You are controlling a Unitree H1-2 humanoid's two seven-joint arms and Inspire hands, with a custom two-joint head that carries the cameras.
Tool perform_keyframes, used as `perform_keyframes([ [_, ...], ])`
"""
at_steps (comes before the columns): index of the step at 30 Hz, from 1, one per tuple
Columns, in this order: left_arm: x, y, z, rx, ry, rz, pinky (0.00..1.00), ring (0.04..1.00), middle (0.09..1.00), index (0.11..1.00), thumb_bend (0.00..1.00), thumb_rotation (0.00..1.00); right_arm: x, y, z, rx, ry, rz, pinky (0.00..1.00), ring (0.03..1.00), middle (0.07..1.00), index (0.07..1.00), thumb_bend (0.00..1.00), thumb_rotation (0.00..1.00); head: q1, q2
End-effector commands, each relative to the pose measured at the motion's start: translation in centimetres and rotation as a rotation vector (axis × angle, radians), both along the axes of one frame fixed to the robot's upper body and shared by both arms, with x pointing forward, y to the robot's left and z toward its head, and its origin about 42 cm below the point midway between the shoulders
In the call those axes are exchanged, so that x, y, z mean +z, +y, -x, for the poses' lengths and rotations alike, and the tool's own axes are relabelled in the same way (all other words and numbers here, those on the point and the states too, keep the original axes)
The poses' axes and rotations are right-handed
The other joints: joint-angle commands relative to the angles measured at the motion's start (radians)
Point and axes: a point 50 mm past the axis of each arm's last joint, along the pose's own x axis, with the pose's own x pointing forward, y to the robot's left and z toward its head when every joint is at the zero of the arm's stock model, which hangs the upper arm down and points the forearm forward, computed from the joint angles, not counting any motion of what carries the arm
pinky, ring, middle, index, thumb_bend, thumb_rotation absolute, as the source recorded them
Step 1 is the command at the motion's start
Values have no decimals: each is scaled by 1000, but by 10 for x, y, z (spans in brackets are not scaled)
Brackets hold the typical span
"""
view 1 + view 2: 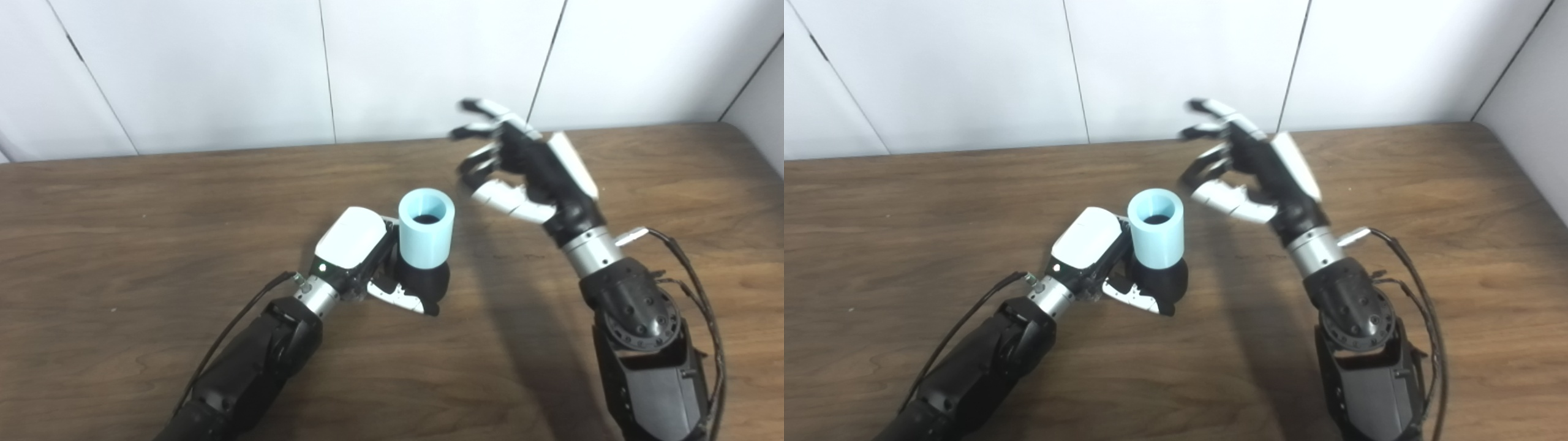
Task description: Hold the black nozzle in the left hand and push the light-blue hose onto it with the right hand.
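Left hand (367,260) clamped on black plastic nozzle (425,282), short light-blue hose (426,229) upright atop it. Right hand (527,168) empty, fingers spread, above brown wooden table (122,214).

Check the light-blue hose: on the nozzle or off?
On. The light-blue hose stands upright atop the black nozzle, which the left hand holds; the right hand is open, apart from it.

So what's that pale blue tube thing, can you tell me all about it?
The light-blue hose is a short, thick-walled tube, matte like plastic or rubber, standing upright with its open end up and a dark hollow inside. Its lower end sits on the black nozzle, which the left hand grips above the table. The right hand hovers open beside it, not touching.
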Motion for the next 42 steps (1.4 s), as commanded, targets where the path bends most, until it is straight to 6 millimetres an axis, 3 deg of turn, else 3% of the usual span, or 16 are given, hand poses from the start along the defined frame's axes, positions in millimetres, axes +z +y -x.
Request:
perform_keyframes([
  [1, -52, 26, 25, 28, 158, -175, 236, 328, 393, 495, 521, 0, 16, 2, -9, -10, -1, -68, 358, 496, 703, 778, 593, 490, 1, 0],
  [5, -53, 27, 25, 27, 168, -170, 238, 330, 392, 494, 521, 0, 11, 2, -16, -20, 126, -42, 358, 510, 708, 752, 565, 423, 4, 0],
  [8, -52, 28, 25, 28, 168, -169, 244, 333, 392, 494, 521, 0, 0, 2, -17, -5, 172, -33, 440, 589, 721, 750, 498, 318, 9, 1],
  [10, -51, 29, 25, 27, 167, -169, 243, 333, 456, 485, 526, 0, -5, 2, -18, 3, 195, -25, 463, 599, 723, 740, 474, 215, 9, 2],
  [13, -50, 30, 26, 24, 160, -167, 240, 328, 398, 493, 521, 0, -13, 3, -17, -3, 241, 60, 533, 615, 704, 711, 525, 160, 6, 2],
  [18, -47, 32, 27, 26, 171, -167, 256, 347, 396, 497, 521, 0, -23, 2, -19, 18, 297, 182, 538, 649, 706, 709, 582, 16, 6, 2],
  [22, -43, 33, 28, 45, 198, -150, 284, 374, 411, 502, 522, 0, -29, 1, -21, 30, 287, 256, 525, 663, 714, 722, 636, 24, 7, 1],
  [23, -40, 34, 28, 59, 224, -151, 303, 399, 427, 506, 523, 0, -31, 1, -22, 34, 287, 254, 522, 658, 716, 726, 645, 38, 7, 1],
  [24, -36, 35, 27, 70, 249, -152, 375, 481, 520, 501, 521, 38, -32, 1, -23, 37, 291, 249, 525, 659, 721, 733, 647, 39, 7, 1],
  [26, -26, 40, 27, 99, 298, -146, 520, 656, 700, 704, 799, 235, -35, 2, -22, 36, 309, 224, 533, 671, 734, 748, 642, 58, 12, 0],
  [28, -17, 46, 28, 131, 333, -140, 621, 788, 836, 841, 928, 315, -38, 3, -20, 34, 319, 197, 529, 680, 747, 761, 637, 67, 15, 1],
  [30, -9, 53, 28, 171, 355, -147, 759, 916, 949, 954, 986, 366, -41, 4, -20, 26, 329, 166, 528, 684, 752, 774, 636, 73, 18, 1],
  [32, -3, 60, 27, 210, 366, -162, 880, 983, 990, 991, 999, 379, -43, 6, -18, 14, 336, 138, 592, 704, 745, 807, 644, 84, 18, 1],
  [34, 1, 66, 26, 230, 372, -181, 920, 996, 998, 998, 1000, 380, -45, 7, -17, 8, 338, 116, 615, 713, 741, 841, 648, 84, 20, 1],
  [42, 3, 78, 24, 265, 383, -229, 923, 1000, 1000, 1000, 1000, 352, -47, 7, -15, 6, 339, 94, 613, 720, 746, 893, 651, 90, 19, 3],
])
